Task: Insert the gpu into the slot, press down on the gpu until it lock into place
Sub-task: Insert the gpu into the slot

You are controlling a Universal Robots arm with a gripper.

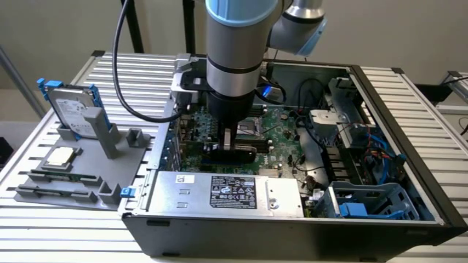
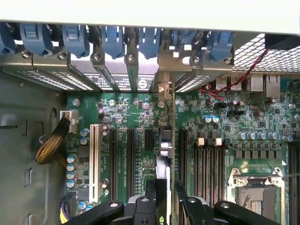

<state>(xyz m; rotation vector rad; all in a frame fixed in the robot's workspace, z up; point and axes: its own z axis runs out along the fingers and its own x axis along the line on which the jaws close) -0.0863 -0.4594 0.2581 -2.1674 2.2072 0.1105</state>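
My gripper (image 1: 229, 143) reaches down into the open computer case and is shut on the gpu (image 1: 232, 153), a flat black card held on edge just above the green motherboard (image 1: 281, 153). In the wrist view the gpu (image 2: 162, 164) runs edge-on between my two fingers (image 2: 151, 194), and its metal bracket (image 2: 165, 89) stands against the rear slot openings. A thin strip of blue, the slot (image 1: 210, 163), shows directly under the card's lower edge. Whether the card sits fully in it cannot be told.
Black expansion slots (image 2: 112, 159) and a white slot (image 2: 95, 159) lie beside the card; memory slots (image 2: 208, 164) and the cpu socket (image 2: 255, 197) lie on its other side. A silver power supply (image 1: 227, 192) fills the case front. A hard drive (image 1: 73, 107) stands on a grey fixture (image 1: 87, 164).
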